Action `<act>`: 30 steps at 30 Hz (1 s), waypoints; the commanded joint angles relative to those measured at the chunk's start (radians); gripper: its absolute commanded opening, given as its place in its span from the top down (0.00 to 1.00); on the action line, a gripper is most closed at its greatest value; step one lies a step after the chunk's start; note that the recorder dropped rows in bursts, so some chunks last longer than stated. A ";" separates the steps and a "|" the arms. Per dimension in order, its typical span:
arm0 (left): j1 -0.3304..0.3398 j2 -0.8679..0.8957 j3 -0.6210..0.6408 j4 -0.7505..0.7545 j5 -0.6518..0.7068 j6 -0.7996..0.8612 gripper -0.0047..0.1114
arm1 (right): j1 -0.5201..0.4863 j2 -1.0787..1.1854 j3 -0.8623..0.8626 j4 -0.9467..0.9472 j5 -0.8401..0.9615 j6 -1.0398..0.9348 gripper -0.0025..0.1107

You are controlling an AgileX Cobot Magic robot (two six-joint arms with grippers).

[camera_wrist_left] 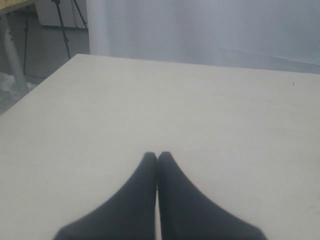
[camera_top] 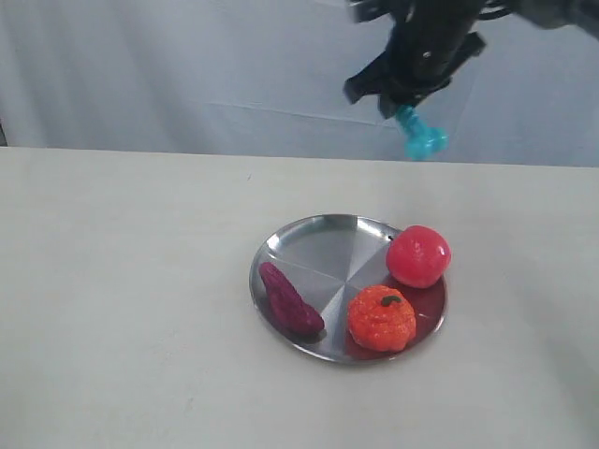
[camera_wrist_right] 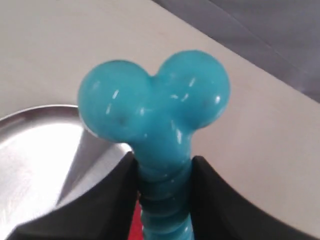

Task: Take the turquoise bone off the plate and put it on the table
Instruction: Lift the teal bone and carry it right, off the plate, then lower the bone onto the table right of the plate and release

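Note:
My right gripper (camera_top: 401, 110) hangs high above the far right of the steel plate (camera_top: 318, 245), shut on the ribbed shaft of the turquoise bone (camera_top: 419, 137). One knobbed end of the bone (camera_wrist_right: 155, 107) sticks out past the black fingers (camera_wrist_right: 112, 195), clear of the plate (camera_wrist_right: 35, 150) and the off-white table (camera_top: 122, 281) below. The left gripper (camera_wrist_left: 157, 156) is shut with nothing in it, hovering over bare table (camera_wrist_left: 175, 100); it does not show in the exterior view.
On the plate lie a dark purple vegetable toy (camera_top: 290, 299), an orange pumpkin toy (camera_top: 382, 318) and a red tomato toy (camera_top: 418, 255). A pale curtain hangs behind the table's far edge. A tripod (camera_wrist_left: 65, 25) stands off the table's corner.

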 commanded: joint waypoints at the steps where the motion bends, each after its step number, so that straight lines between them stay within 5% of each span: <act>1: -0.005 -0.001 0.003 0.001 -0.001 0.000 0.96 | -0.147 -0.062 0.000 0.031 0.090 0.052 0.98; 9: -0.005 -0.001 0.003 0.001 -0.001 0.000 0.96 | -0.321 -0.071 0.187 0.165 0.090 0.013 0.98; 19: -0.005 -0.001 0.003 0.001 -0.001 -0.005 0.96 | -0.289 -0.068 0.630 0.168 -0.232 0.015 0.98; 30: -0.005 -0.001 0.003 0.001 -0.001 -0.002 0.96 | -0.286 -0.004 0.664 0.174 -0.209 0.056 0.98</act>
